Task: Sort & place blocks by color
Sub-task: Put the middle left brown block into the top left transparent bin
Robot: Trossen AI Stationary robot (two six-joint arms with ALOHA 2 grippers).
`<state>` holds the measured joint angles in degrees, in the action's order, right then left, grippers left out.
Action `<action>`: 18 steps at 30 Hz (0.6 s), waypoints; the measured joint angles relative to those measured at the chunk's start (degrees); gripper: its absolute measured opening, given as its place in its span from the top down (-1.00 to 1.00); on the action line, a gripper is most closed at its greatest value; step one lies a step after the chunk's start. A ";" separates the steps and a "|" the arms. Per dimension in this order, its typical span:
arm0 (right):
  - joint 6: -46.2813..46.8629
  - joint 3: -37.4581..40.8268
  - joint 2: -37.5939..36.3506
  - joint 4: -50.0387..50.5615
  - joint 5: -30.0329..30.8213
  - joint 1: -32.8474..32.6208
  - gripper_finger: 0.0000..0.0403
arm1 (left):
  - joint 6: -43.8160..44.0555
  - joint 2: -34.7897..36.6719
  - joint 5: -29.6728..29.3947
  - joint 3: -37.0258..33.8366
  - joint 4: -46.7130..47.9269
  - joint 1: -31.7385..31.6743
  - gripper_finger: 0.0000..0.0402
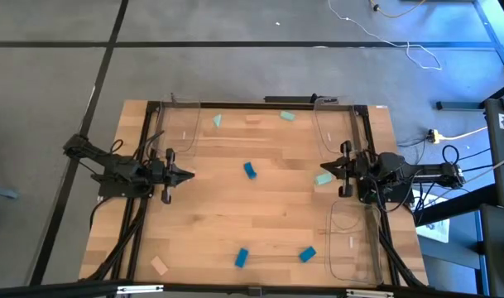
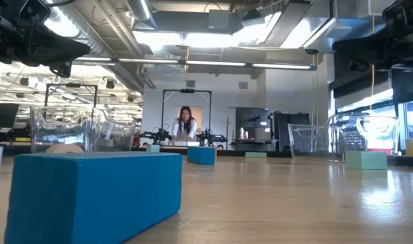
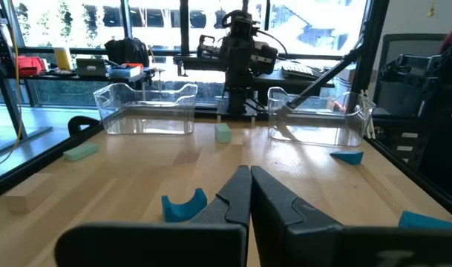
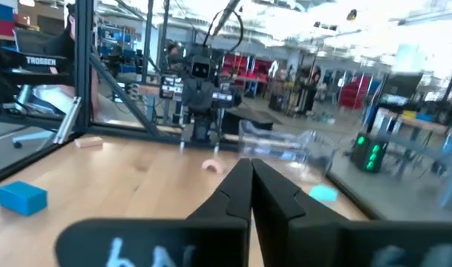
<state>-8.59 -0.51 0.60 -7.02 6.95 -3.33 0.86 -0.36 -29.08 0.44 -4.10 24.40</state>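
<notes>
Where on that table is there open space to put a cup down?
The widest bare wood lies between the middle blue block and the two blue blocks near the front edge. Left of centre, ahead of the left gripper, is bare too. It is tighter around the right gripper, with a mint block nearby.

The tabletop is light wood-grain. Three blocks are bright blue, others pale mint green, and two light tan. Both arms are black.
</notes>
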 joint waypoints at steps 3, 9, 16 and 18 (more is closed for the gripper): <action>0.16 0.00 0.02 0.37 -0.03 0.00 0.95 | 0.00 0.00 0.00 -0.01 0.00 -0.01 1.00; -7.88 0.00 0.02 -1.34 -0.92 0.02 0.95 | 0.00 0.00 0.00 0.00 0.00 -0.01 1.00; -7.10 0.00 0.04 -0.77 -3.76 0.04 0.95 | 0.00 0.00 0.00 0.01 0.00 0.01 1.00; -6.63 -0.07 0.21 1.80 -4.05 0.04 0.95 | 0.00 0.00 0.00 -0.01 -0.07 0.00 1.00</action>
<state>-15.22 -0.58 0.81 -5.21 2.90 -3.29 0.86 -0.36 -29.08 0.43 -4.16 24.40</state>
